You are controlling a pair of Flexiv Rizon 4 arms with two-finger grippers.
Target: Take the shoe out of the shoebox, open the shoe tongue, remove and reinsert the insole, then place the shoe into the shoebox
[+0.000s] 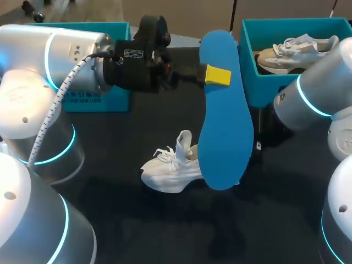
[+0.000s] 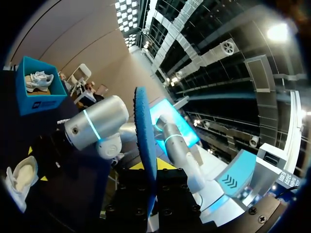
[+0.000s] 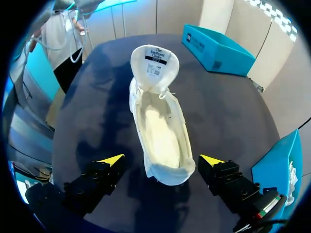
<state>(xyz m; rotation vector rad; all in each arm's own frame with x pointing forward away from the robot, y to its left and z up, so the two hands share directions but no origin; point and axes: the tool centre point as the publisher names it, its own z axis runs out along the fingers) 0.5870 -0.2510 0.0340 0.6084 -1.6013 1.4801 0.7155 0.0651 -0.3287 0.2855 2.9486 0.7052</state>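
Head view gives you the left fingers (image 1: 218, 75) pinching the blue insole (image 1: 223, 126) upright in mid-air, that arm stretched level in from the left, while the white shoe (image 1: 168, 170) stands on the desk (image 1: 110, 165) below it, with the right fingers (image 3: 111, 160) spread wide over its heel end.

The left arm (image 1: 60, 60) is stretched in from the left, roughly level above the table, with its black wrist (image 1: 137, 58) turned sideways. The left gripper (image 1: 218, 75) is clamped on the blue insole (image 1: 225, 121) near one end. One yellow tip is seen pressed flat against its face, and in the left wrist view the insole is held edge-on between the tips. The right arm (image 1: 313, 93) is bent in from the right. The right gripper (image 3: 162, 160) is pointed down at the table — its fingers (image 3: 112, 159) are spread wide apart.
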